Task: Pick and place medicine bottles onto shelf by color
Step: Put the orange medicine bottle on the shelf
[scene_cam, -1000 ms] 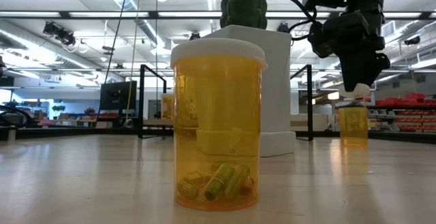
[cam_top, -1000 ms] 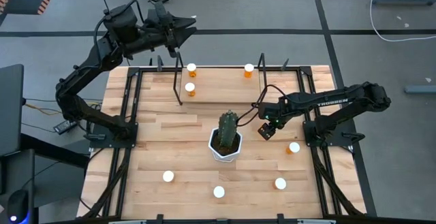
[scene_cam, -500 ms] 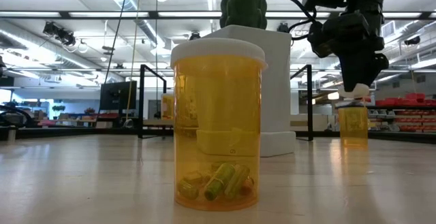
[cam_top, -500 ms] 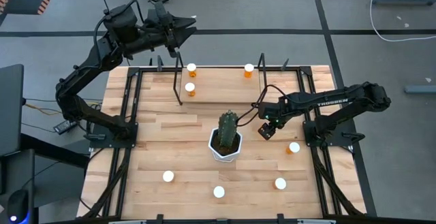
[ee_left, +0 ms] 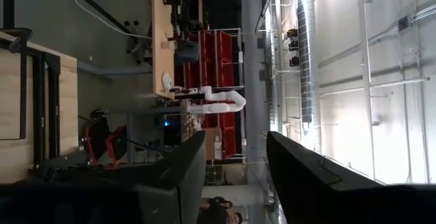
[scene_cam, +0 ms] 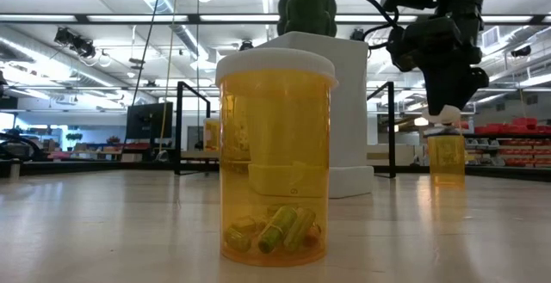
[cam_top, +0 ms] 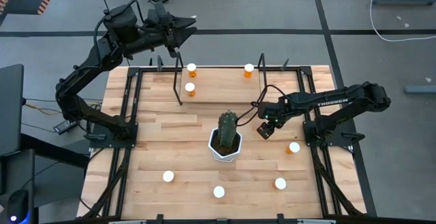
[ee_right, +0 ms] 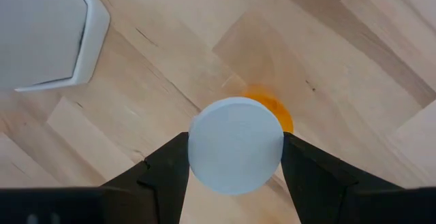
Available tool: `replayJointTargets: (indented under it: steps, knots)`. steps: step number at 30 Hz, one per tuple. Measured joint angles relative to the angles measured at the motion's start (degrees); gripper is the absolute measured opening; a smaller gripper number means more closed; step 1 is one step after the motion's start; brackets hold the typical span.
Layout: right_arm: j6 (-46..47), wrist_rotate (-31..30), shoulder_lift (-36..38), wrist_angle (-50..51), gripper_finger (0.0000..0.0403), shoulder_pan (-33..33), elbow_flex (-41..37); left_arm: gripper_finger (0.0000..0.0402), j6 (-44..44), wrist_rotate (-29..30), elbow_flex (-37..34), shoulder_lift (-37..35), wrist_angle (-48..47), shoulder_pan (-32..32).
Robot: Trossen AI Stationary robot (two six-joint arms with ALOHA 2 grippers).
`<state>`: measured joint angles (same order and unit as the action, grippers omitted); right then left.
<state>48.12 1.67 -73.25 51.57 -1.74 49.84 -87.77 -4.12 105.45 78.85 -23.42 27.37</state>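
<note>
Small orange medicine bottles with white caps stand on the wooden table. My right gripper (cam_top: 264, 129) points down, right of the cactus, over one bottle (scene_cam: 446, 156). Its open fingers flank that bottle's white cap (ee_right: 235, 146). Three bottles (cam_top: 191, 68) (cam_top: 190, 88) (cam_top: 248, 69) stand on the low wood shelf (cam_top: 218, 81) at the table's far side. Loose bottles stand near the front (cam_top: 167, 177) (cam_top: 219, 192) (cam_top: 280, 183) and at the right (cam_top: 293, 148). My left gripper (ee_left: 235, 163) is open and empty, raised beyond the table's far left edge (cam_top: 176, 32). My right gripper comes at the bottle from above, pointing down. One finger (ee_right: 167, 166) is on each side of the cap's rim (ee_right: 197, 149). I cannot tell whether the fingers touch the cap. The bottle stands upright with its base on the table.
A green cactus in a white pot (cam_top: 226, 139) stands at the table's middle, close to my right gripper's left. The shelf's black rod frames (cam_top: 178, 81) (cam_top: 261, 67) rise at its two ends. One bottle (scene_cam: 275, 154) stands right before the low camera.
</note>
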Motion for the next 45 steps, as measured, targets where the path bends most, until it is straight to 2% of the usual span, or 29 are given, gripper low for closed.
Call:
replayJointTargets:
  steps: [7, 20, 38, 45]
  knots:
    - [0.29, -2.06, 0.00, 0.05, 0.0217, 0.00, 0.02, 0.0162, 0.02, 0.00, 0.02, -0.02, 0.00, -0.01]
    - [7.53, -2.08, -0.02, 1.40, 0.0217, 0.00, -1.59, 0.0162, 0.02, 0.00, 0.02, -0.04, 0.00, 0.01]
    - [12.68, -4.22, -0.02, 0.07, 0.0217, 0.06, -2.29, 0.0162, 0.02, 0.00, 0.02, -0.07, 0.00, 0.01]
    - [15.76, -4.33, -0.02, -0.57, 0.0217, 2.44, -2.34, 0.0162, 0.02, 0.00, 0.02, -0.07, 0.00, -0.01]
